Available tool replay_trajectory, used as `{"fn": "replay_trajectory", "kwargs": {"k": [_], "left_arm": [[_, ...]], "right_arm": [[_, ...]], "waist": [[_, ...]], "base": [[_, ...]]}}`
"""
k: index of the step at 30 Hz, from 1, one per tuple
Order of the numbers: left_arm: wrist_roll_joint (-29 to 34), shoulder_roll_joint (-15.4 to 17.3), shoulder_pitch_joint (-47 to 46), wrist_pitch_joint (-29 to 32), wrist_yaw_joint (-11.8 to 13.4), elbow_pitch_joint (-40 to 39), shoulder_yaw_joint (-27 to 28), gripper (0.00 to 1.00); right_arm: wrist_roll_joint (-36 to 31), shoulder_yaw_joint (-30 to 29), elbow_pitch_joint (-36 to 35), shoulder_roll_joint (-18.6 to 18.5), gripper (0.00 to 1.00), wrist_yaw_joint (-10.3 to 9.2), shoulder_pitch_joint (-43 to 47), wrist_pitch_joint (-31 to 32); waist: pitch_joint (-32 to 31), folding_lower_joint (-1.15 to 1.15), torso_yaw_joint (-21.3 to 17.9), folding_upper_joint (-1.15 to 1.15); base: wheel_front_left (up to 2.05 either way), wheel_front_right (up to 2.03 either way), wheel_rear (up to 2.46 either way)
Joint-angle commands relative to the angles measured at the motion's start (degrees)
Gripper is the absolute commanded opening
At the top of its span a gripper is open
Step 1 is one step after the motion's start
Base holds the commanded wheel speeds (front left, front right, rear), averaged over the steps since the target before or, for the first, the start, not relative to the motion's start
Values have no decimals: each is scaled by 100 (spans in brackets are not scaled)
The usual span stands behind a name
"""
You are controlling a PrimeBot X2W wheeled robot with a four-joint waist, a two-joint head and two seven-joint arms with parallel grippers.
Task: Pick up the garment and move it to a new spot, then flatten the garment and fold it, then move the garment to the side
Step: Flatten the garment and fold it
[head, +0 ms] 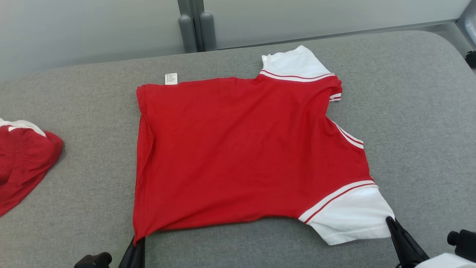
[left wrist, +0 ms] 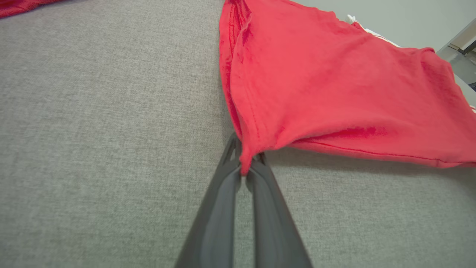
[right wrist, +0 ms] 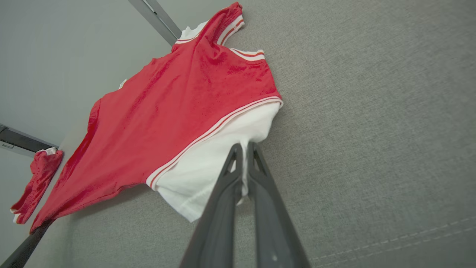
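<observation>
A red shirt (head: 238, 149) with white, red-striped sleeves lies spread on the grey cushion, its hem toward the left and its sleeves toward the right. My left gripper (head: 138, 240) is shut on the shirt's near hem corner (left wrist: 246, 158), which is pulled taut and slightly lifted. My right gripper (head: 390, 222) is shut on the edge of the near white sleeve (right wrist: 208, 163); its dark fingers (right wrist: 238, 175) pinch the white cloth. A white care label (head: 171, 78) sticks out at the far hem corner.
A second red garment (head: 22, 160) with white trim lies bunched at the cushion's left edge, also seen as that red bundle (right wrist: 35, 182) in the right wrist view. Grey cushion surface (head: 416, 111) spreads to the right. A wall panel and grey posts (head: 195, 26) stand behind.
</observation>
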Motion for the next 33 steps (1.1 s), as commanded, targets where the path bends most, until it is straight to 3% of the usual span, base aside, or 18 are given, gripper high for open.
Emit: {"fn": "replay_trajectory", "kwargs": {"k": [1, 14, 23, 31, 32, 33], "left_arm": [[43, 40, -146, 3, -34, 26, -17, 0], [303, 214, -1001, 323, -222, 166, -303, 0], [515, 319, -1911, 579, -383, 336, -448, 0], [545, 353, -2500, 599, -487, 772, -448, 0], [568, 354, -2549, 581, -479, 826, -453, 29], [604, 360, -2597, 550, -481, 897, -475, 85]], "right_arm": [[-38, -7, -56, 5, 0, -3, -145, 55], [-121, 45, 663, -260, 0, -3, -1895, 399], [-142, 125, 2137, -414, 0, -3, -3533, 391], [-155, 411, 3480, -456, 0, -3, -4591, -115], [-140, 470, 3587, -466, 41, -3, -4666, -199], [-83, 550, 3707, -457, 100, -3, -4729, -282]], "waist": [[-19, 1, 20, 0], [195, 1, 193, 0], [551, 1, 311, 0], [690, 1, 278, 0], [695, 1, 277, 0], [695, 1, 275, 0]], "base": [[0, 0, 0], [0, 0, 0], [0, 0, 0], [0, 0, 0], [0, 0, 0], [0, 0, 0]]}}
